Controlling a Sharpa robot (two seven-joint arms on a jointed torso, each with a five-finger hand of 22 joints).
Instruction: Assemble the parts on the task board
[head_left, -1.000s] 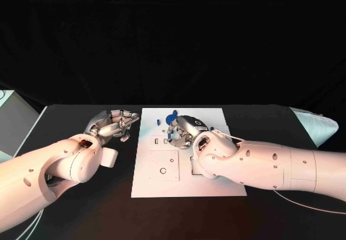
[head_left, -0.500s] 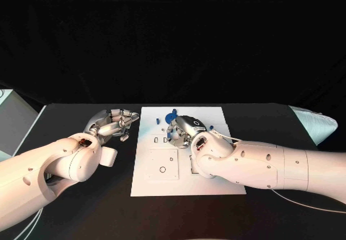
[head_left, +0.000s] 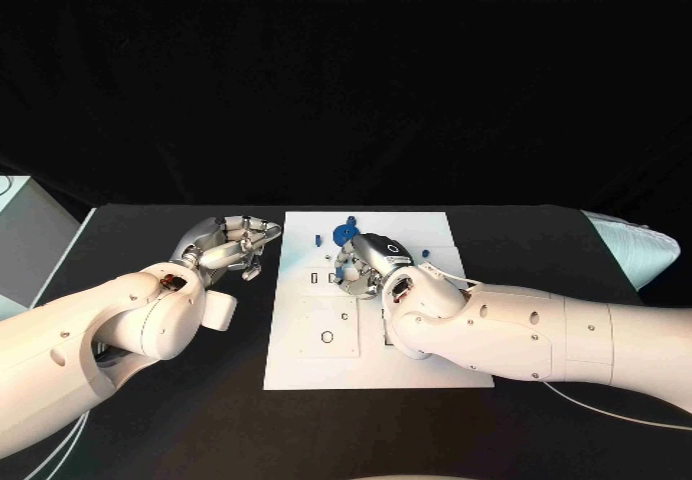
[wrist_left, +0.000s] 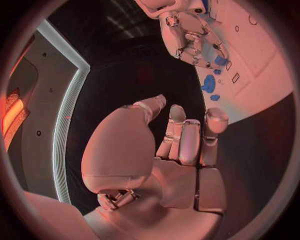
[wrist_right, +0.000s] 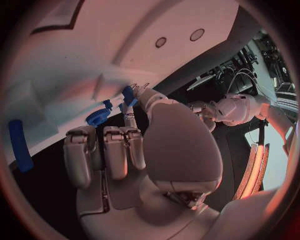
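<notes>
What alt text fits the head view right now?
The right hand works over the upper middle of the white task board, fingers by small blue parts. The left hand hovers over the black table just off the board's left edge, holding nothing visible.

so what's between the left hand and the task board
Only a narrow strip of bare black table, as the head view shows: the left hand sits just off the left edge of the task board, not touching it.
</notes>
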